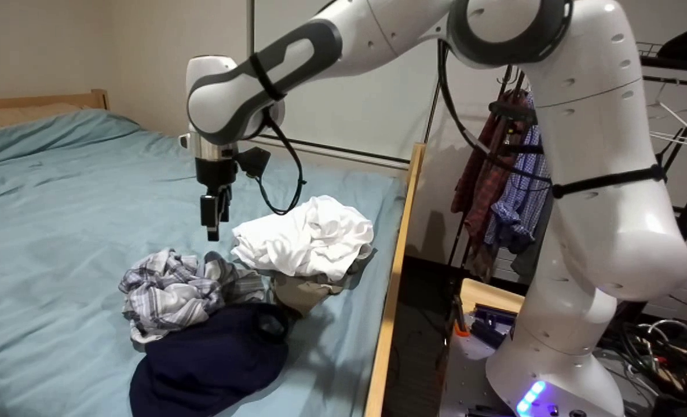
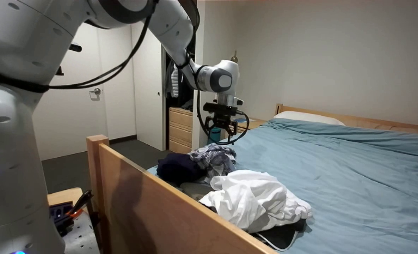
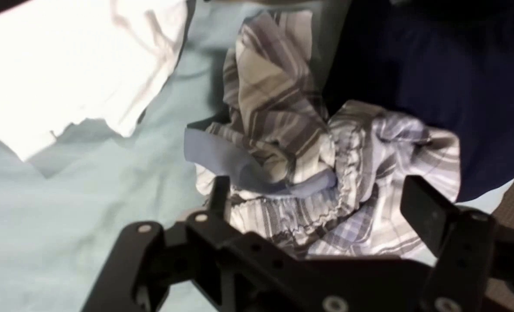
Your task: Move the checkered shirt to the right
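The checkered shirt [image 1: 170, 295] is a crumpled plaid garment in grey, white and pale purple, lying on the bed against a dark navy garment. It also shows in an exterior view [image 2: 214, 157] and fills the middle of the wrist view [image 3: 278, 108], with a gathered elastic band and a grey-blue strip visible. My gripper [image 1: 216, 223] hangs pointing down, above the bed near the shirt, and appears in an exterior view [image 2: 222, 134] above the shirt's heap. In the wrist view the gripper's fingers [image 3: 320, 195] are wide apart with nothing held; the shirt lies below and between them.
The navy garment [image 1: 216, 359] touches the shirt. A white cloth [image 1: 309, 237] lies beside it, partly over an olive-brown cloth [image 1: 300, 292]. The bed [image 1: 59, 197] has a raised wooden edge board [image 2: 166, 204] between the mattress and the robot base.
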`<control>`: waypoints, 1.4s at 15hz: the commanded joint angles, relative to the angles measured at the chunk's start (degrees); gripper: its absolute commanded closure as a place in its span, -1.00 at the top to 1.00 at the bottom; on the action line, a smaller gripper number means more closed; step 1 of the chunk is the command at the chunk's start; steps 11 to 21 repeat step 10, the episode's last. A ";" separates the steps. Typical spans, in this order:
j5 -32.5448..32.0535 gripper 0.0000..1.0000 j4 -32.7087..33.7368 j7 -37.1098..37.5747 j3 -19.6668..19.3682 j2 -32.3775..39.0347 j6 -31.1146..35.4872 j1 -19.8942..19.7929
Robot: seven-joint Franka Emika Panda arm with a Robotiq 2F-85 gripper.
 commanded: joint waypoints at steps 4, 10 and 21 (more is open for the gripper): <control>2.59 1.00 -23.25 -3.43 0.11 -22.63 -4.62 -3.18; 1.37 1.00 -27.50 -4.88 -1.74 -26.72 -8.42 -1.92; 1.37 1.00 -27.50 -4.88 -1.74 -26.72 -8.42 -1.92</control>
